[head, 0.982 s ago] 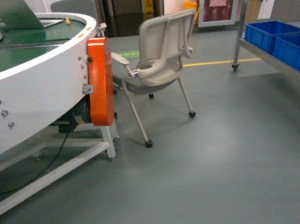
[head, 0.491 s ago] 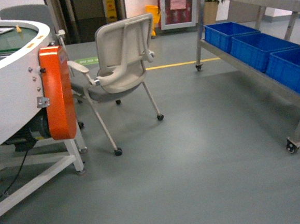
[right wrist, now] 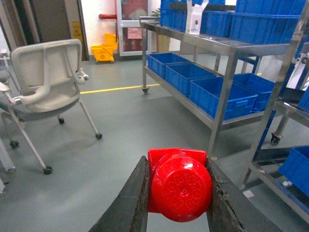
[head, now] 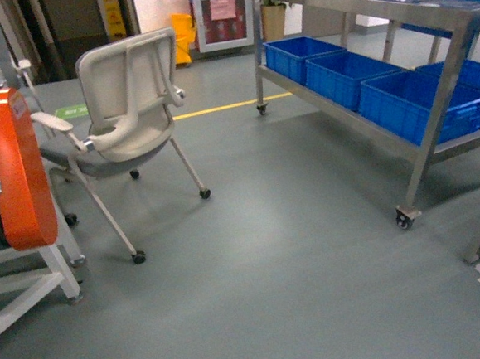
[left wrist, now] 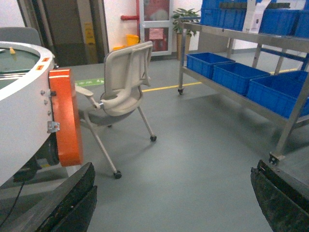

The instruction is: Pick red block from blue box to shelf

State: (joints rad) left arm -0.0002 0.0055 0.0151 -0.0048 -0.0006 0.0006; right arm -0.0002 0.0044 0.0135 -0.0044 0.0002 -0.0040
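The red block (right wrist: 179, 186) is clamped between right gripper (right wrist: 176, 203) fingers, left gripper (left wrist: 174, 203) fingers spread wide, the shelf (head: 364, 62) at 2 o'clock on grey floor (head: 271, 260).

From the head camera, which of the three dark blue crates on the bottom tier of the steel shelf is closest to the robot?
The nearest blue crate, at the right end of the shelf beside its front castor; the other two crates sit farther back along the tier.
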